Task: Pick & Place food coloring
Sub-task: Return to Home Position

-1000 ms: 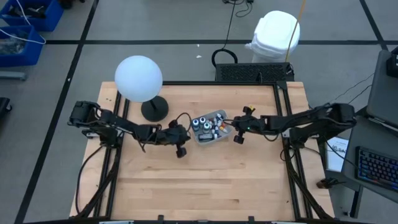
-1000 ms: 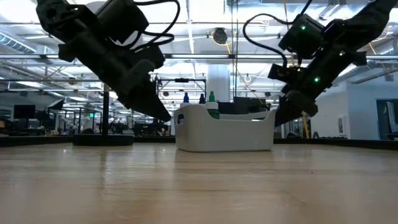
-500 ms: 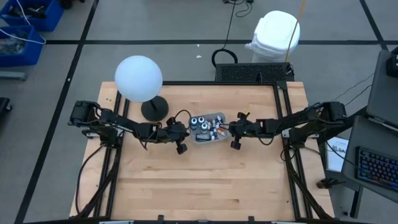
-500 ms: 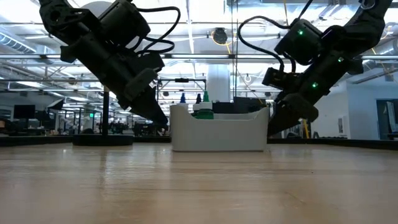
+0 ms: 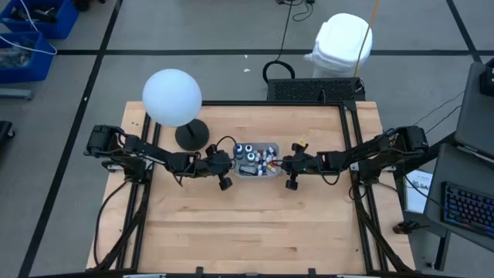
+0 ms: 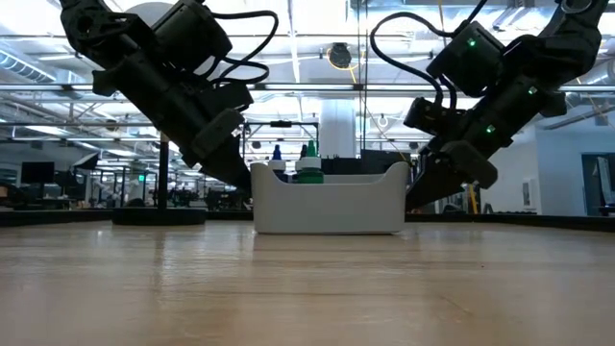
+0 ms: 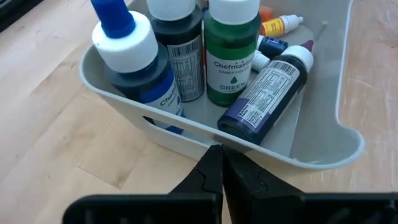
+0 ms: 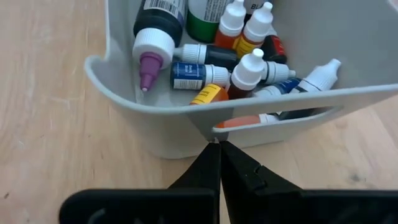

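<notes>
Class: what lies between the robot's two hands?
The gray bin of food coloring bottles, between left hand and right hand; the high view shows it.

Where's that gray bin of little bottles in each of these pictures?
High view: gray bin mid-table, between left gripper and right gripper.
Low view: bin in the centre.
Left wrist view: bin just beyond the shut fingers.
Right wrist view: bin likewise, from the opposite side.
Shared landmark: green bottle standing inside; indistinct from above.

Food coloring bottles [image 6: 308, 165] inside gray bin [image 6: 327, 207]
</notes>
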Robot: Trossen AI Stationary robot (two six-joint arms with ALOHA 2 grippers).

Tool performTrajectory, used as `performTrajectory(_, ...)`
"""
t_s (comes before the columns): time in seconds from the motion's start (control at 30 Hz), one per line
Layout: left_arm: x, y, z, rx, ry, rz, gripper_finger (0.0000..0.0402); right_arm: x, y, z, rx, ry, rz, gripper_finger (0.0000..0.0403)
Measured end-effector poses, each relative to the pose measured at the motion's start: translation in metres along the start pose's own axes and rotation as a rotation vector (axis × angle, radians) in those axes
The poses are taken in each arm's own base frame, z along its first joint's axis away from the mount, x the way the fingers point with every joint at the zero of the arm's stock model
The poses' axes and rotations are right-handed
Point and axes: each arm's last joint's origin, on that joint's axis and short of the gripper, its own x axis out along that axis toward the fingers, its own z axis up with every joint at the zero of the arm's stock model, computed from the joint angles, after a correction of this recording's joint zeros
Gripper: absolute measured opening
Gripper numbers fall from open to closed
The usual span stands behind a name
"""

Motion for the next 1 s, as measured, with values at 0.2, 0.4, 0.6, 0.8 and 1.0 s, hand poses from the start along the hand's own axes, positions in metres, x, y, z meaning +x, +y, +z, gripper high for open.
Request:
performTrajectory(0.2, 0.0, 0.0, 0.0, 0.0, 0.0, 0.0, 0.0013, 0.0, 0.001, 0.0, -0.009, 0.0, 0.035, 0.0)
performTrajectory(0.4, 0.0, 0.0, 0.0, -0.005, 0.003, -0.001, 0.0017, 0.0, 0.001, -0.001, 0.004, 0.005, 0.051, 0.0)
performTrajectory(0.6, 0.0, 0.001, -0.005, -0.014, 0.054, -0.011, 0.0004, 0.0, -0.002, -0.007, 0.012, 0.017, 0.041, 0.0)
performTrajectory(0.8, 0.0, 0.001, -0.009, -0.001, 0.096, -0.013, 0.0025, -0.003, -0.002, -0.006, -0.002, 0.018, 0.043, 0.0)
performTrajectory(1.0, -0.001, 0.003, -0.014, 0.034, 0.151, 0.001, 0.0015, -0.012, -0.005, -0.005, -0.017, 0.035, 0.042, 0.0)
